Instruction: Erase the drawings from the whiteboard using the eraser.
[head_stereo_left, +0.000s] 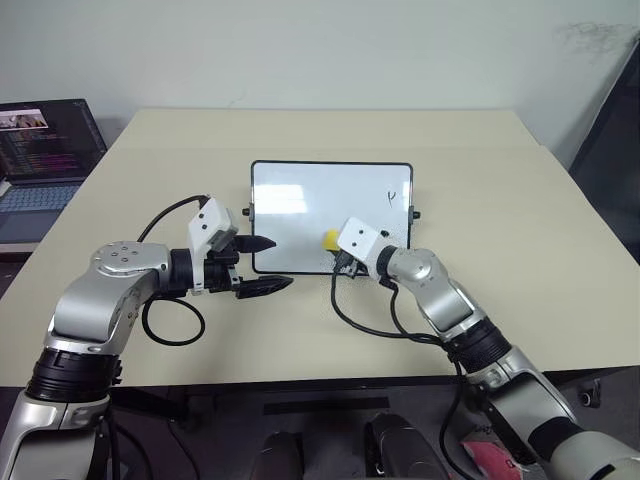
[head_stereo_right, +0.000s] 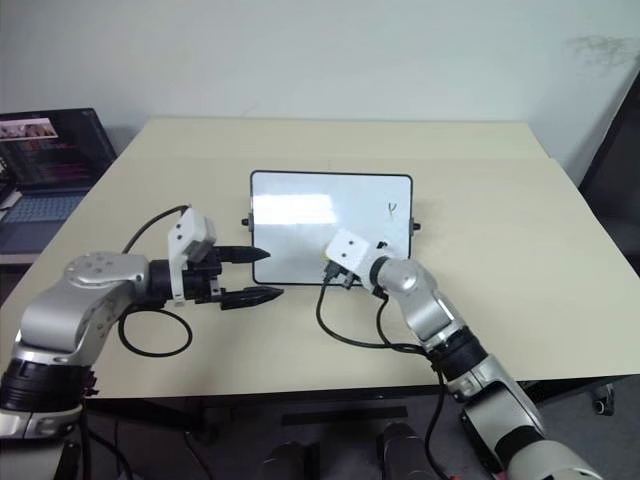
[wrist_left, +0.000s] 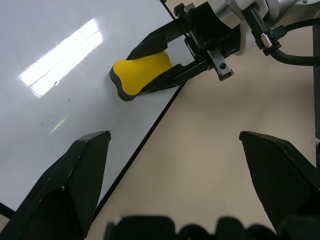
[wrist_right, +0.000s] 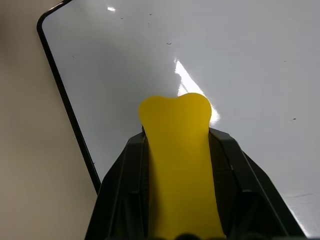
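The right gripper (wrist_left: 172, 62) clamps the yellow eraser (wrist_left: 142, 72), its dark underside on the whiteboard (head_stereo_left: 300, 200) (left gripper (head_stereo_left: 262, 265) spread, empty).

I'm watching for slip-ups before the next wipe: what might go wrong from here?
The drawing sits near the whiteboard's far right edge, away from the eraser, so a short wipe may miss it. The left gripper is open at the board's near edge, not holding it, so the board may slide.
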